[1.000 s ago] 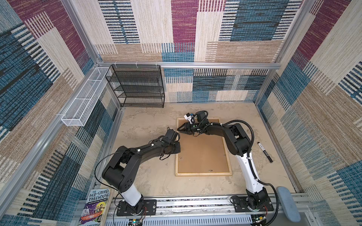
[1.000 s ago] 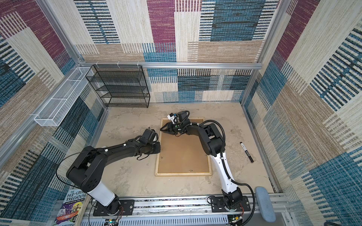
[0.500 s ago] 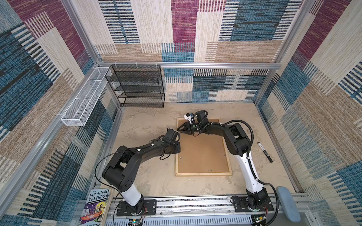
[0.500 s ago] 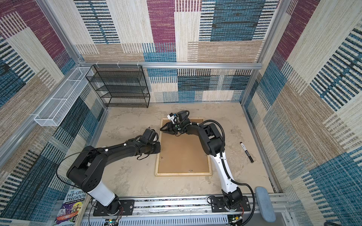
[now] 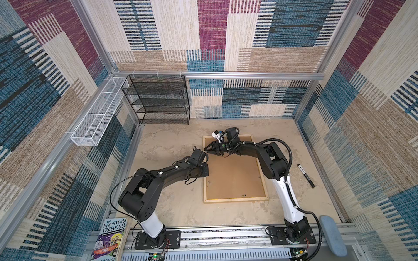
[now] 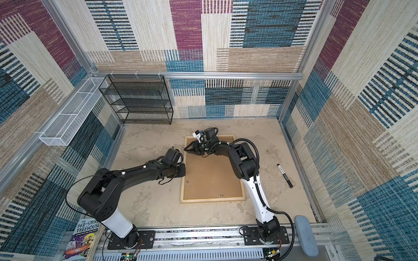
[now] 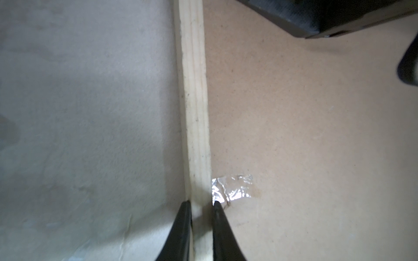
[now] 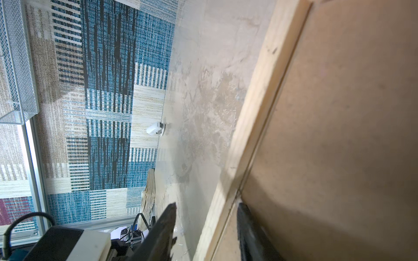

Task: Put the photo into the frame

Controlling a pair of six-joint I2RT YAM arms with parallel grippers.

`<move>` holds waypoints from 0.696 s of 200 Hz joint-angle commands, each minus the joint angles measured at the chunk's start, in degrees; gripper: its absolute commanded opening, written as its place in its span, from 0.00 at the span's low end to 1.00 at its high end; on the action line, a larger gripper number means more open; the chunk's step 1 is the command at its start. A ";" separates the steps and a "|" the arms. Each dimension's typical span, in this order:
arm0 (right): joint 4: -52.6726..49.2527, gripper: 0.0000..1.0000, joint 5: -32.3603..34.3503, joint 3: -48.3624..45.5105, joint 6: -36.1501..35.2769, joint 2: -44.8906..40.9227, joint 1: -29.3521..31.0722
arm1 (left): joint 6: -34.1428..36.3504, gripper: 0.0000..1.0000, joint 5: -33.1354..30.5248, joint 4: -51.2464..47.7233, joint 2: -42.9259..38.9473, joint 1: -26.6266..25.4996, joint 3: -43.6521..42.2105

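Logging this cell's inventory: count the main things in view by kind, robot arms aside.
frame: 1
brown backing board: 1
black marker: 1
book: 1
black wire shelf: 1
white mesh basket: 1
blue-grey pad: 1
Total: 7

Patchwork woven walls (image 5: 172,34), mottled beige floor (image 5: 181,203)

The frame (image 7: 195,113) is pale bare wood, matt, with fine lengthwise grain. Inside the frame, the backing board (image 7: 316,135) is brown fibreboard, matt and finely speckled, with a crinkled piece of shiny clear tape (image 7: 233,187) just beside the frame's wood. Outside the frame, the tabletop (image 7: 79,113) looks matt, mottled, stone-like.
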 commanded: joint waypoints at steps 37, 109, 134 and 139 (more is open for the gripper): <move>-5.49 0.50 7.14 -3.33 -4.21 -6.35 -0.26 | 2.08 0.31 -0.11 0.25 -1.49 -0.16 0.79; -1.51 0.57 11.55 -18.33 -8.31 -19.89 -0.99 | 1.88 0.35 -1.32 -1.37 -7.60 -0.16 -2.24; 2.42 0.58 10.40 -26.61 -8.22 -24.63 -0.92 | 1.70 0.34 -1.83 -1.20 -11.42 -0.17 -6.08; 3.00 0.58 10.05 -28.04 -8.22 -25.43 -0.86 | 1.49 0.34 -1.59 -1.01 -12.21 -0.23 -6.75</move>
